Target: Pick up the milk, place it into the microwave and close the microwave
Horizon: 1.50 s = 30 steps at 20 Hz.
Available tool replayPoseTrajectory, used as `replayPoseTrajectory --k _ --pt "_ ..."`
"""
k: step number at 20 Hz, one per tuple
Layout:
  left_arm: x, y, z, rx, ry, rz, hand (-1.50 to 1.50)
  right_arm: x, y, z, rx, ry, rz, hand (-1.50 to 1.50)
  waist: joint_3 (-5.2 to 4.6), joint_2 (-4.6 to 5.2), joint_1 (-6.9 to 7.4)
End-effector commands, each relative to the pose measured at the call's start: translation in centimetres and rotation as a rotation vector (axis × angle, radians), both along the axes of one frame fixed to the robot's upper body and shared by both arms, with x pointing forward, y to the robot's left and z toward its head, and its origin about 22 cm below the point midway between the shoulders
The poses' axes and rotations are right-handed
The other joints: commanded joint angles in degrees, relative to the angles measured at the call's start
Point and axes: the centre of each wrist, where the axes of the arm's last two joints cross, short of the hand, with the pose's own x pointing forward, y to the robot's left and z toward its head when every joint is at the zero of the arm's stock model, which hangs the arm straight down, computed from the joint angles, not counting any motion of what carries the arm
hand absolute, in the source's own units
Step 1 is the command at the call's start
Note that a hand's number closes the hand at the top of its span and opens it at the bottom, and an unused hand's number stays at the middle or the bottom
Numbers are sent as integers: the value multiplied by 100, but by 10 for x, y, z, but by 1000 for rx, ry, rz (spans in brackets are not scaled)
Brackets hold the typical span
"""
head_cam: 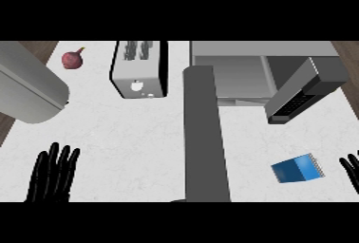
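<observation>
Looking down, you see the blue milk carton lying on the white tabletop, near your right hand. Both hands rest with straight fingers. The microwave door stands wide. Your left hand holds nothing.

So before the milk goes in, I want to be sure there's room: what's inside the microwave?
The microwave stands with its door open, and the visible cavity floor looks bare grey. The dark vertical post covers the cavity's left edge.

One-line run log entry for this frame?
stage: pre-grasp | milk: lying on counter, untouched | microwave: door open | left hand: open | right hand: open, beside milk
</observation>
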Motion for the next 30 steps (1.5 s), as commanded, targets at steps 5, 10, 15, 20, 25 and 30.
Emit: replayPoseTrajectory --k 5,10,15,20,25,30 --pt "-12 -1 11 -6 -1 21 -150 20 2 -49 -33 39 -115 -150 0 3 9" --pt "-24 10 -11 -14 15 -9 -150 38 -15 -71 -52 42 -158 -150 -1 3 22" --pt "-14 13 -9 -11 3 10 -150 29 -20 -117 -86 50 -151 -150 2 7 16" --pt "-22 12 -23 -21 -1 21 -150 31 -23 -134 -85 41 -137 -150 1 6 15" --pt "-24 -3 -17 -3 -6 4 -150 34 -35 -154 -61 28 -169 -150 8 13 40" --pt "-32 17 -19 -23 -5 12 -150 41 -30 -162 -88 39 -137 -150 5 11 38"
